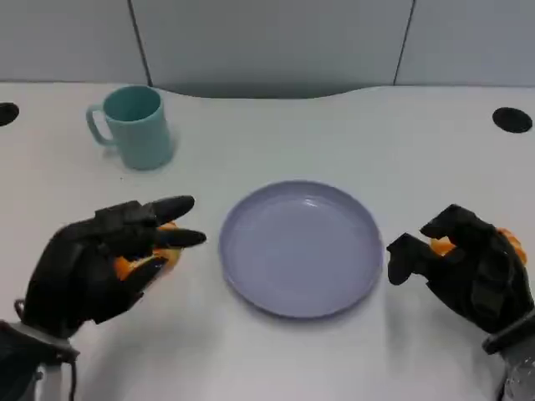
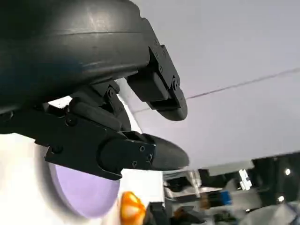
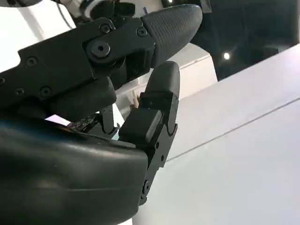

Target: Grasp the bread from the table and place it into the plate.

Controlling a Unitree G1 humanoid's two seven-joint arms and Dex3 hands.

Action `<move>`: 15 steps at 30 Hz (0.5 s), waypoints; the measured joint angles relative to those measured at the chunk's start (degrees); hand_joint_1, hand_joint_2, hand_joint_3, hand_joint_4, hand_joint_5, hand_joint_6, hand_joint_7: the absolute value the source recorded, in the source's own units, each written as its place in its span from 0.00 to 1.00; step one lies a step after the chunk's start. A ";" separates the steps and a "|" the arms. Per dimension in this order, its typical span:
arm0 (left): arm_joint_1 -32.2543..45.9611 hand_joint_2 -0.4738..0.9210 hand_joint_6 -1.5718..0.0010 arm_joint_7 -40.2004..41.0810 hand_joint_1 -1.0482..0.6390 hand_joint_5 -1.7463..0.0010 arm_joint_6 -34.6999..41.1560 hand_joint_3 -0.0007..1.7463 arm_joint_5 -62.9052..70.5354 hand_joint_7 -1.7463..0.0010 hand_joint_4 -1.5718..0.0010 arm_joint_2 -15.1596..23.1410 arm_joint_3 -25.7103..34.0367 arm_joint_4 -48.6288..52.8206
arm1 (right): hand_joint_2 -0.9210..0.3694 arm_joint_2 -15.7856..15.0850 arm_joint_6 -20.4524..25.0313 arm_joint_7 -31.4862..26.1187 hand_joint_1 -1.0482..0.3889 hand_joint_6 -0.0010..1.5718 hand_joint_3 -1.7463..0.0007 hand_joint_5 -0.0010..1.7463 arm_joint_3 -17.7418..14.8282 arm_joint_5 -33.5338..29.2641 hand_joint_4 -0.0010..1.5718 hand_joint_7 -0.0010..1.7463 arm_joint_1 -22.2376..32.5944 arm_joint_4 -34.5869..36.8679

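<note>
The purple plate [image 1: 301, 248] between the hands holds nothing yet. An orange bread piece [image 1: 146, 261] lies under the left hand [image 1: 104, 259]; another orange piece [image 1: 443, 246] is gripped in the right hand [image 1: 468, 267]. Both placements remain.

A smooth white table [image 1: 351, 142] carries a round lavender plate [image 1: 301, 248] at centre, a teal handled mug [image 1: 134, 125] at ten o'clock, and black round grommets [image 1: 512, 119] at two and ten.
</note>
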 measured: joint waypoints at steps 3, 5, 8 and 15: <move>-0.55 1.00 0.56 2.20 0.17 0.84 -1.84 0.11 2.31 1.00 0.60 1.08 -1.06 0.49 | 0.02 -0.01 -0.02 -0.09 0.31 0.61 1.00 0.77 -0.09 0.01 0.50 0.34 -0.52 0.52; -2.84 1.00 0.63 5.97 0.11 0.89 -3.73 0.12 10.74 1.00 0.68 5.00 -2.35 2.41 | 0.02 0.06 -0.03 -0.17 0.30 0.61 1.00 0.76 -0.14 -0.05 0.50 0.34 -1.08 1.37; -8.18 1.00 0.69 14.94 0.06 0.93 -5.69 0.12 24.47 1.00 0.76 13.05 -4.20 5.75 | 0.02 0.03 -0.26 -1.43 0.29 0.61 1.00 0.75 0.13 -0.71 0.51 0.35 -1.38 1.75; -17.73 1.00 0.81 39.35 0.01 0.98 -3.71 0.14 47.92 1.00 0.87 20.33 -15.63 20.86 | 0.01 -0.08 -0.30 -2.07 0.31 0.58 1.00 0.78 0.60 -1.04 0.48 0.38 -1.52 1.66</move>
